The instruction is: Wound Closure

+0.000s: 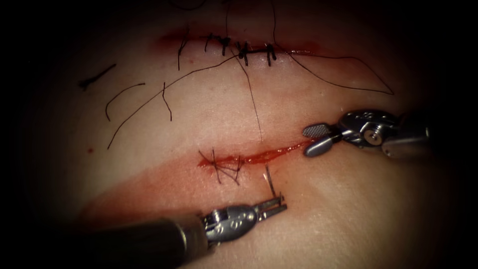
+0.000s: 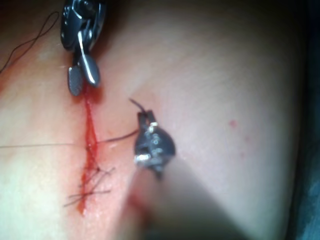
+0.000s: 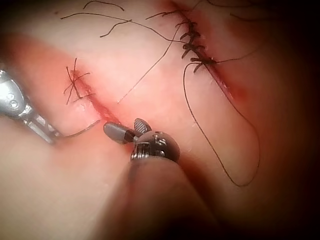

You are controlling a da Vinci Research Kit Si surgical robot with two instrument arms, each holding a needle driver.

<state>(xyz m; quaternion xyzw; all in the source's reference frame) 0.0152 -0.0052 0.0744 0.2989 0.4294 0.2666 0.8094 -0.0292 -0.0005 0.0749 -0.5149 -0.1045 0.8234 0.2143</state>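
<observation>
The left tool (image 1: 273,205) pinches the needle (image 1: 269,182) near one end, just below the cut (image 1: 259,157). The needle's other end goes into the tissue (image 1: 348,209) by the cut. The right tool (image 1: 317,138) is spread wide and holds nothing, at the cut's right end. Thread (image 1: 254,99) runs up from the cut.

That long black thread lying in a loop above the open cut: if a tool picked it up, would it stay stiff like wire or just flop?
Probably flop. The thread lies in loose curves on the tissue, which suggests limpness. It looks thin, so likely light. The left tool grips the needle; the right tool, open, holds nothing.
</observation>
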